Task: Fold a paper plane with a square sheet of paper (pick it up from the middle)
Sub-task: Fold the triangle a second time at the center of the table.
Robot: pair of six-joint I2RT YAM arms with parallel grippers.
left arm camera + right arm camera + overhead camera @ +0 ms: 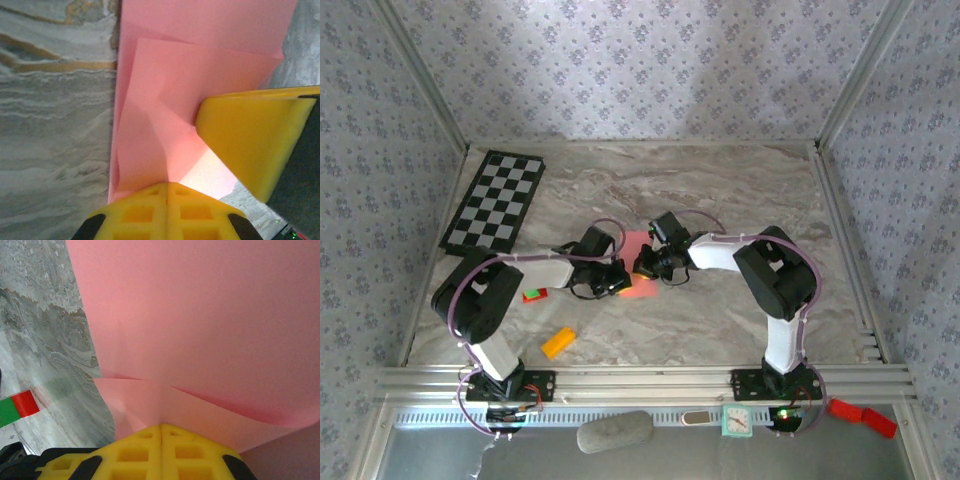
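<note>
Nearest the overhead camera, on the ledge in front of the arm bases, a grey rounded lump (615, 432), a small teal square item (737, 420) and a red block (861, 417) are seen lying apart from one another. Beyond the rail, on the marbled table (740, 190), a small orange block (558, 342) is found near the left arm's base. A red-and-green block (534, 294) lies a little farther in, just beside that arm's forearm.

At the middle of the table the square sheet of paper (636, 268) is met from both sides. The left gripper (617, 280) is placed at its near left edge and the right gripper (645, 265) at its right side, the two heads close together.

From the left wrist, the left gripper (167, 186) is shown with its yellow fingers pressed together and the lower edge of the square sheet of paper (200, 65) pinched between them. Creases and a folded-over layer are visible on the sheet, and one of the right gripper's yellow fingers (250, 140) is laid against it at the right.

From the right wrist, the right gripper (161, 427) is likewise seen closed, with a lower layer of the square sheet of paper (200, 315) caught at its fingertips and an upper layer bowed above. The red-and-green block (17, 407) is glimpsed on the table at the left edge.

Farthest off, a chessboard (494, 200) is laid flat by the far left corner.
</note>
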